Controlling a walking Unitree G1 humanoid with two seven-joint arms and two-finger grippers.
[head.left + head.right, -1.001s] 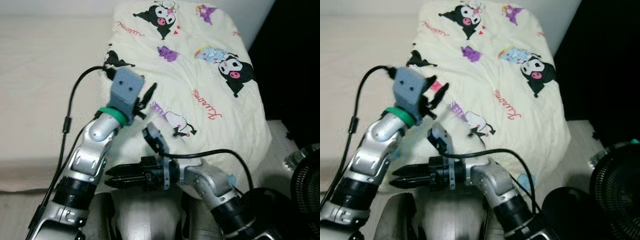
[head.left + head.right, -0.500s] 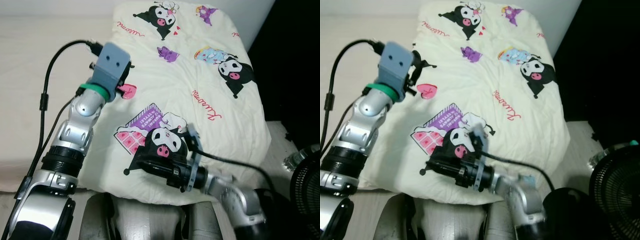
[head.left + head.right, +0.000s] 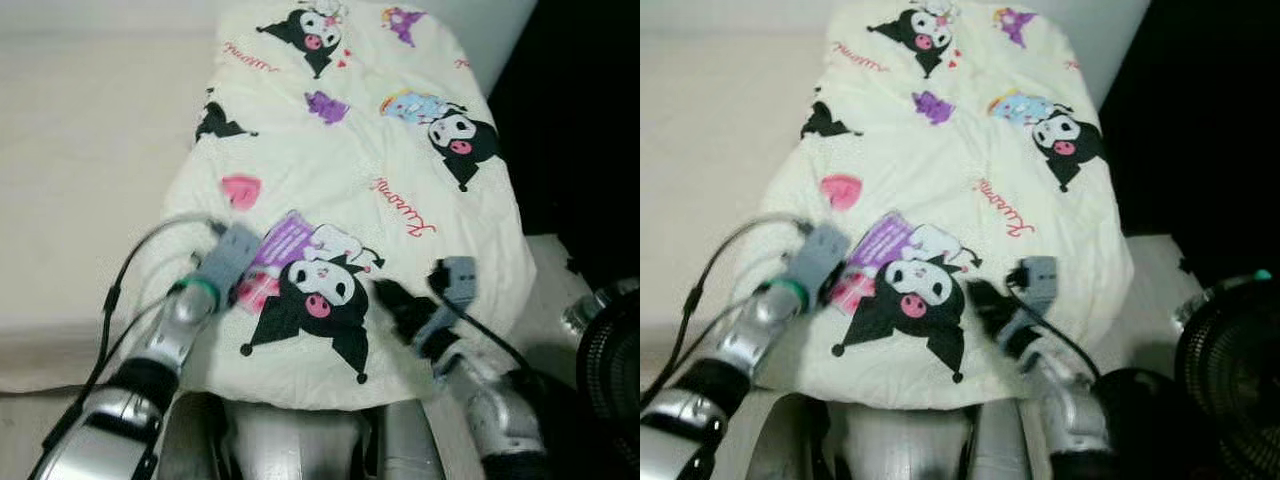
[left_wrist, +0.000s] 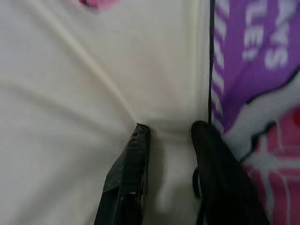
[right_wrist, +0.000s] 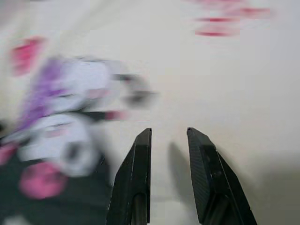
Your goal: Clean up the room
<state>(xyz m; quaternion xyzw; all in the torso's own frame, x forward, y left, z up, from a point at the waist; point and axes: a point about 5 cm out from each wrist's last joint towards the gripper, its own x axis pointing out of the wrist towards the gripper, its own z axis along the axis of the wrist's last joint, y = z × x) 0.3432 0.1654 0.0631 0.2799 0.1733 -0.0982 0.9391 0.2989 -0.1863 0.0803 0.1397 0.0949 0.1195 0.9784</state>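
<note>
bed (image 3: 90, 150): pale sheet, bare to the left of the quilt.
left gripper (image 4: 171, 129): down on the quilt's near-left part, just by the purple/pink print block. Fingers (image 4: 133, 154) a narrow gap apart, tips pressed into the cloth w/ a small crease running into the gap; nothing actually clamped yet.
quilt (image 3: 400, 150): cream, cartoon-print, spread along the bed's right side, near edge hanging over the bed's front. Looks mostly flat, few soft wrinkles.
right gripper (image 5: 168, 136): on the quilt's near-right part, right of the big black character print (image 3: 310, 300). Fingers slightly parted, empty, tips on or just above the cloth; view's blurred, can't tell contact.
fan (image 3: 610, 370): dark, on the floor right of the quilt's near corner.
step, my guess: smoothing/straightening the quilt.
how to do it well: press lightly, sweep both grippers outward from the quilt's middle toward its edges, equal pace. Don't pinch; a snagged fold would drag the whole quilt off the bed's front. Keep right arm's cable off the cloth.
</note>
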